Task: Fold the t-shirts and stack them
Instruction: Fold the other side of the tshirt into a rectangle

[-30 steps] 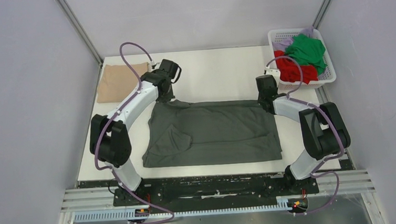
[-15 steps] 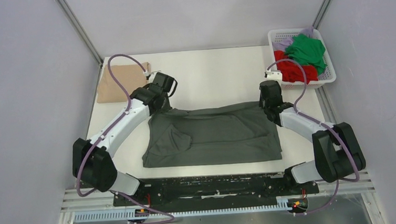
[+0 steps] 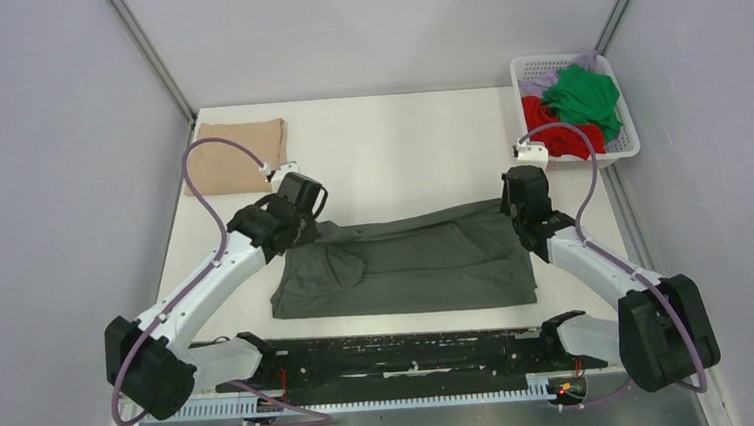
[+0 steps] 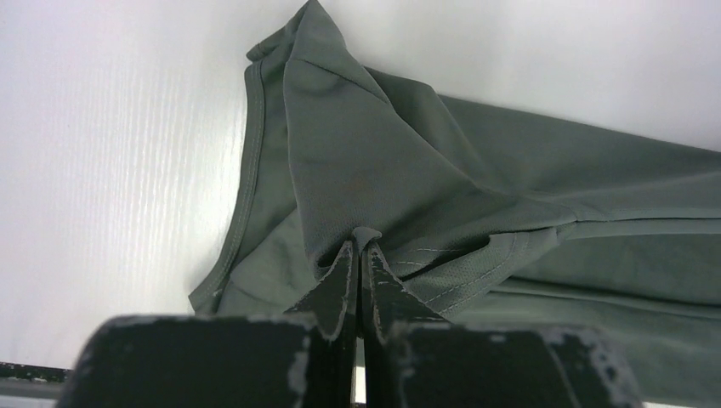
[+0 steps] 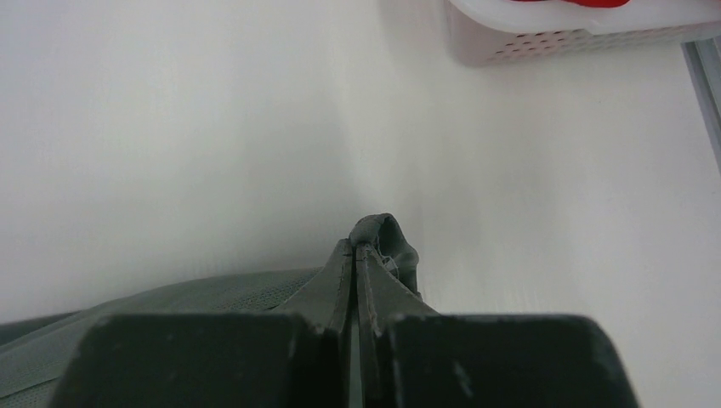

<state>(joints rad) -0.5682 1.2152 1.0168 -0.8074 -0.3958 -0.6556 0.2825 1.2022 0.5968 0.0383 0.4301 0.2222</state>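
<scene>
A dark grey t-shirt (image 3: 407,266) lies across the near middle of the table, its far edge lifted and drawn toward the front. My left gripper (image 3: 312,225) is shut on its far left corner; the left wrist view shows the cloth (image 4: 400,187) pinched at the tips of that gripper (image 4: 361,246). At the far right corner my right gripper (image 3: 516,211) is shut on the same shirt, a small bunch of cloth (image 5: 393,242) sticking out past the closed tips of this gripper (image 5: 357,248). A folded beige-tan t-shirt (image 3: 234,158) rests at the far left.
A white lattice basket (image 3: 628,133) at the far right corner holds green (image 3: 581,93), red (image 3: 558,138) and lilac (image 3: 541,83) shirts; its wall (image 5: 561,38) shows in the right wrist view. Grey walls close in both sides. The arm bases stand along the near edge.
Both grippers have pulled the shirt's far edge toward the near side, folding it over itself. The arms have drawn back and risen; the beige shirt is now uncovered.
</scene>
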